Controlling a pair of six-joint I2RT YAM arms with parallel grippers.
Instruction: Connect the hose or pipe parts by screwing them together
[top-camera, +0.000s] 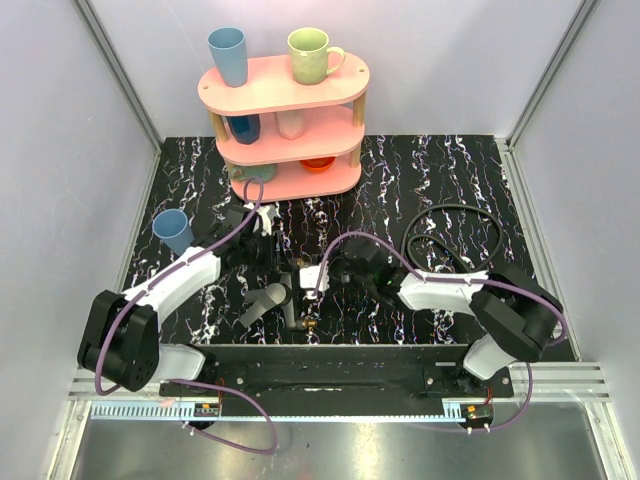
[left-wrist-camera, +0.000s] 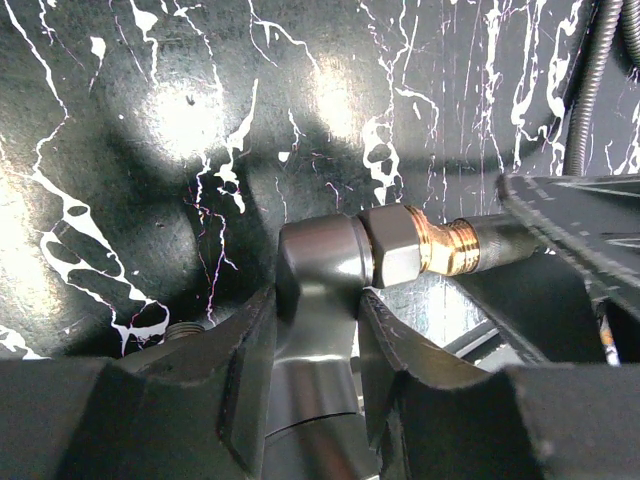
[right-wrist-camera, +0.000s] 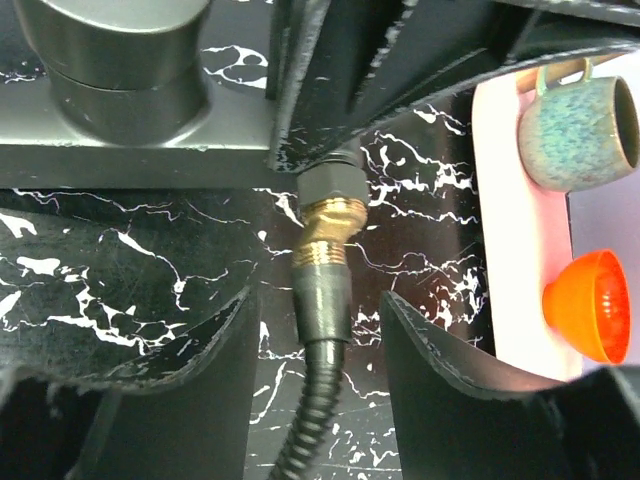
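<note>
Pinching the grey nozzle (left-wrist-camera: 318, 275) by its body, the left fingers (left-wrist-camera: 240, 390) press on it from both sides, with no gap showing in the left wrist view. A grey hex nut (left-wrist-camera: 392, 245) sticks out sideways from the nozzle, and a brass thread (left-wrist-camera: 448, 247) sits tight against the nut, joined to the dark end of the hose (left-wrist-camera: 505, 238).

In the right wrist view the same joint hangs below the nozzle, brass on top and the ribbed black hose running down out of the picture. The right fingers (right-wrist-camera: 180, 400) stand spread, one on each side of the hose end. A strip of the surface shows between each finger and the hose, so they are around it without touching it.

From above, the two arms meet near the middle of the black marbled surface (top-camera: 430, 165), close to the near edge. The rest of the hose lies in a loose loop (top-camera: 452, 207) to the right. I cannot tell whether the nozzle rests on the surface or is held just above it.

A pink shelf (top-camera: 285, 90) with cups stands at the back, and a blue cup (top-camera: 172, 230) stands to the left.
</note>
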